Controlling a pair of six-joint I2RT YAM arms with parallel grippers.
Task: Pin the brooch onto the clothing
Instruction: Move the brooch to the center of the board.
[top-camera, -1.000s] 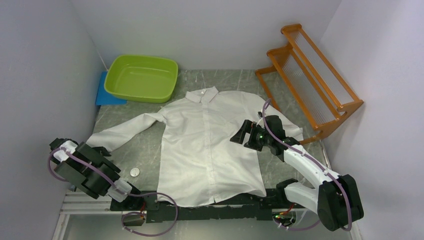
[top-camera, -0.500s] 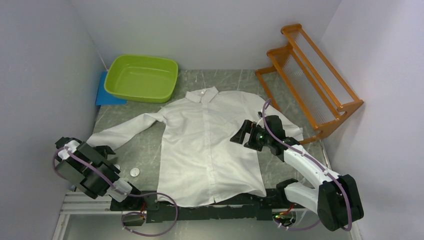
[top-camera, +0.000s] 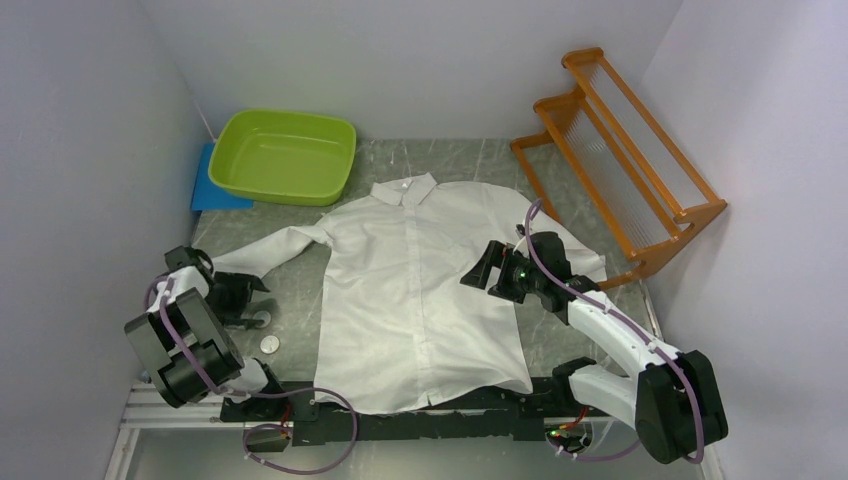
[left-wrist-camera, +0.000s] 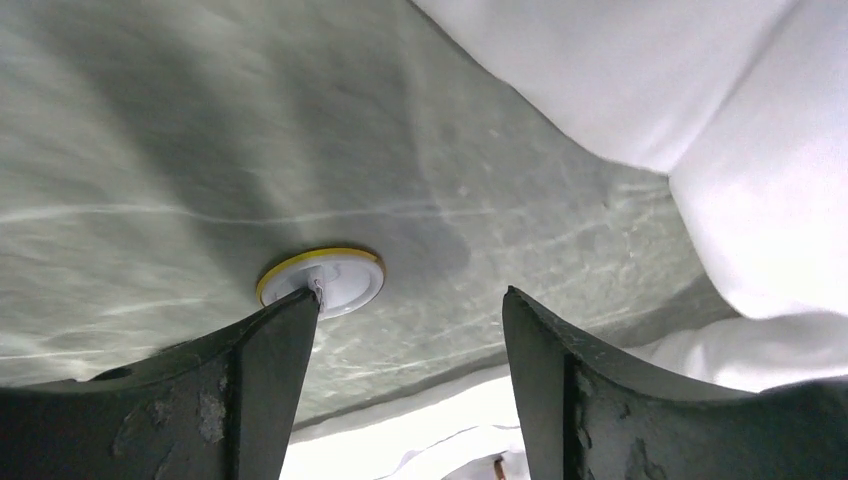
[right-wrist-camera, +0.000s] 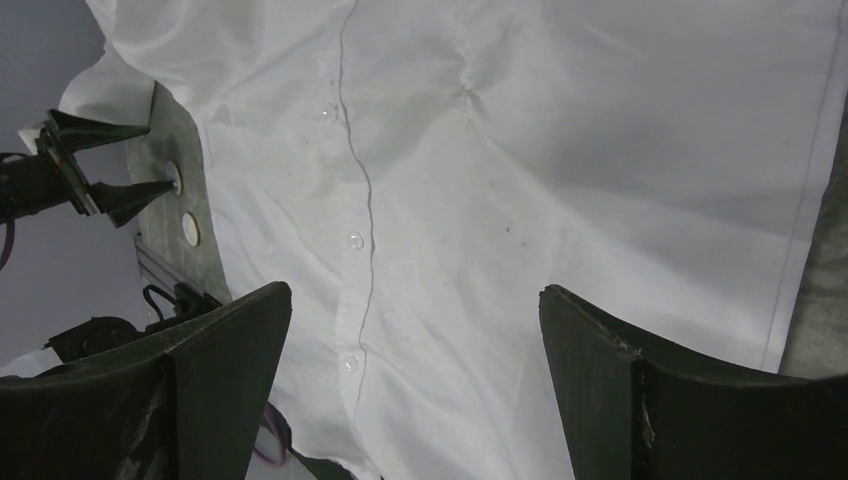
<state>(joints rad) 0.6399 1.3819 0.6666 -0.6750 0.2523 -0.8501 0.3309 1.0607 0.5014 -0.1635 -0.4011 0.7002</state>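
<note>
**A:** Top external first: what has changed at our near left?

**B:** Our left arm (top-camera: 185, 340) has swung up and inward. A second ago it lay low by the near edge. The left gripper (top-camera: 250, 302) is now down at the table (top-camera: 300, 280), just nearer than the left sleeve of the shirt (top-camera: 410, 300).

**A:** And its jaws?

**B:** They are spread wide with nothing between them. From the left wrist we see bare table in the gap. The brooch (left-wrist-camera: 322, 280), a white disc with a yellow rim, lies flat right at the tip of one finger (left-wrist-camera: 270, 340). We cannot tell whether they touch.

**A:** The other disc (top-camera: 268, 343)?

**B:** It is where it was, on the table, nearer to us than the brooch.

**A:** Farther out?

**B:** The shirt lies flat and buttoned, collar away from us, and has not moved. Our right gripper (top-camera: 476, 268) hangs over its right-hand half just as before, jaws fully apart and holding nothing.

**A:** Beyond that?

**B:** At the back we see the green basin (top-camera: 285, 118) on the left and the orange rack (top-camera: 620, 150) on the right, both unchanged.
</note>
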